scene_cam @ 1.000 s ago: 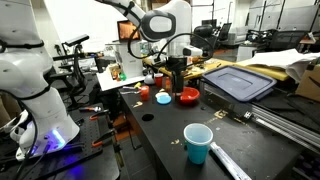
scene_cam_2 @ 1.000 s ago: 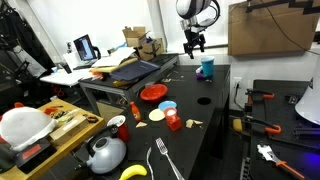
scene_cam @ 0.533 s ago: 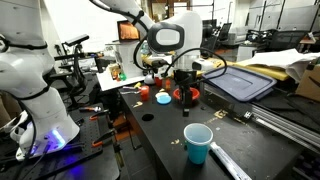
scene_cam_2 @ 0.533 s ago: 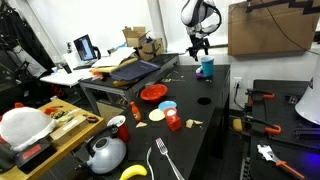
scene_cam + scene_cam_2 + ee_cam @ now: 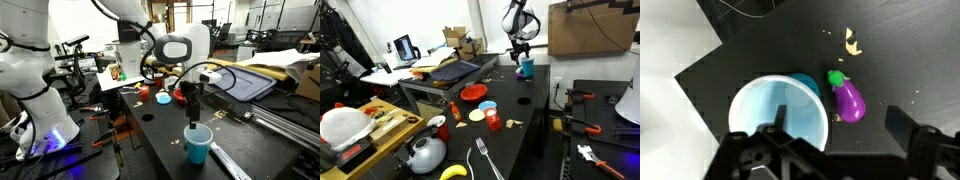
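A light blue cup (image 5: 780,112) stands upright and empty on the black table, seen also in both exterior views (image 5: 198,143) (image 5: 526,68). A small purple toy eggplant (image 5: 847,98) with a green stem lies right beside the cup, on the table. My gripper (image 5: 838,126) hangs open just above them; one finger is over the cup's rim and the other over bare table beyond the eggplant. Nothing is between the fingers. In both exterior views the gripper (image 5: 192,112) (image 5: 521,52) points straight down over the cup.
A red bowl (image 5: 188,96) and a red block (image 5: 163,98) sit farther back on the table. A dark blue bin lid (image 5: 238,80) lies beside them. A yellow plate (image 5: 473,93), a fork (image 5: 485,160) and a kettle (image 5: 425,153) are at the other end. The table edge (image 5: 700,62) runs close to the cup.
The arm has moved a short way across to the blue cup and come lower. The jaws have stayed open throughout.
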`<move>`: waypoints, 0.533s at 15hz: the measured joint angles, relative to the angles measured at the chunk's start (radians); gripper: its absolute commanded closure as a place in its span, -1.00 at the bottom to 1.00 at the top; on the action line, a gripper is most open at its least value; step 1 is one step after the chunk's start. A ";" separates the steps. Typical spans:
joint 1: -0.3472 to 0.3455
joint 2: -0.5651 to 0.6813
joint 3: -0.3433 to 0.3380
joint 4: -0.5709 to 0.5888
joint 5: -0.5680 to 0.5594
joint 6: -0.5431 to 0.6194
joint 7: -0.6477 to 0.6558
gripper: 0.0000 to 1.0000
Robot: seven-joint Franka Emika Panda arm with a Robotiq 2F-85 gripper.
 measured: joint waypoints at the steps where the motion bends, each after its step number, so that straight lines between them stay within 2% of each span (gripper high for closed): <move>1: -0.001 0.014 0.000 0.007 0.000 0.003 0.000 -0.47; 8: -0.003 0.077 0.000 0.037 -0.006 0.028 0.000 0.59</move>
